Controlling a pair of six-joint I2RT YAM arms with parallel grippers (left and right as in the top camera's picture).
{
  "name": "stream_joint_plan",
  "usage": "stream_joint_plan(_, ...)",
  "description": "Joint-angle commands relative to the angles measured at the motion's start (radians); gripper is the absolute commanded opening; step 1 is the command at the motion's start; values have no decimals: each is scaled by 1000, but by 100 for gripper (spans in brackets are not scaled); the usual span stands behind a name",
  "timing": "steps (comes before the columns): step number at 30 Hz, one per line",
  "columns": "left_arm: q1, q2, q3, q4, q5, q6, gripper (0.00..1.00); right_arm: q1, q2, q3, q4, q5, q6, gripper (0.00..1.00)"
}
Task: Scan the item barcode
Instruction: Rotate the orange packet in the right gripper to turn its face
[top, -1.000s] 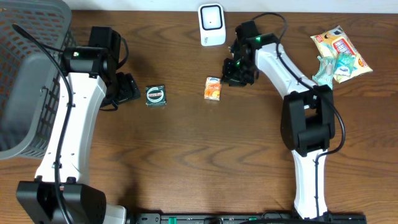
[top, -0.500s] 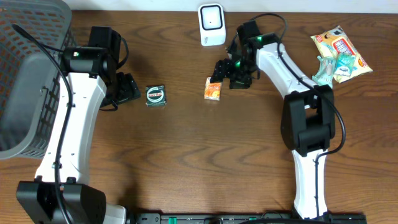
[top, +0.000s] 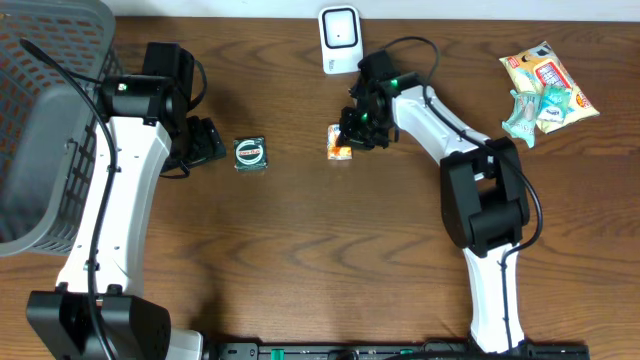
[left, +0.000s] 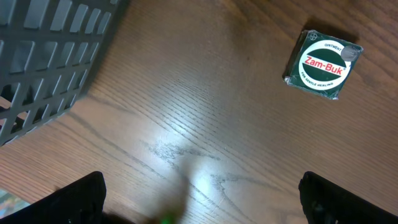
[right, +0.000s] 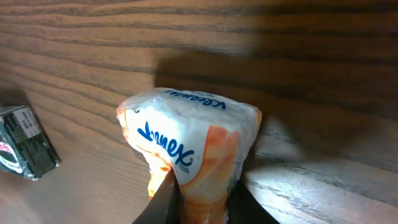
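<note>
My right claw (right: 202, 202) is closed on the Kleenex pack (right: 193, 137) – in the wrist view the two fingers pinch one end of the soft orange-and-white wrapper, and the plastic bunches between them. The pack sits mid-table, slightly right of centre and just near-side of the barcode scanner (top: 341, 40), which stands at the far edge of the table (top: 300, 250). I cannot tell whether the pack has cleared the wood or is touching it.

My left claw (left: 202, 193) hangs wide open and holds nothing, with the Zam-Buk box (left: 323, 64) lying just to its right and the grey basket (top: 40, 100) to its left.

What worries me from here:
- The grip is on an end of a squashy, slippery pack, so it could slide out or swing as I lift, dropping it short of the scanner.
- I see no barcode on the face showing – if it sits on the underside or under the fingers, the scanner reads nothing and I will have to turn the wrist.
- Crumpled film could distort the code.
- The scanner is close; a hasty move toward the far edge could knock it over.
</note>
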Motion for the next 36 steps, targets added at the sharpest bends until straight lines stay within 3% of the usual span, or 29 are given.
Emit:
stream_joint_plan(1, 3, 6, -2, -4, -9, -6, 98, 6, 18, -57, 1, 51, 18, 13)
stream_joint_plan(5, 3, 6, -2, -4, -9, -6, 98, -9, 14, -60, -45, 47, 18, 1)
stream_joint_plan(7, 3, 6, -2, -4, -9, -6, 98, -29, 0, -56, -92, 39, -22, 1)
stream_joint_plan(12, 3, 6, -2, -4, -9, -6, 97, -87, -60, -56, -131, -156, -307, 1)
stream_joint_plan(15, 3, 6, -2, -4, -9, -6, 98, -129, -101, -56, -159, -380, -485, 1)
stream_joint_plan(19, 3, 6, -2, -4, -9, -6, 98, -195, -138, -56, -278, -682, -780, 1)
stream_joint_plan(22, 3, 6, -2, -4, -9, -6, 98, -238, -140, -56, -380, -784, -922, 1)
stream_joint_plan(32, 3, 6, -2, -4, -9, -6, 98, -330, -140, -57, -600, -902, -1194, 1)
stream_joint_plan(36, 3, 6, -2, -4, -9, -6, 98, -347, -140, -57, -645, -911, -1225, 1)
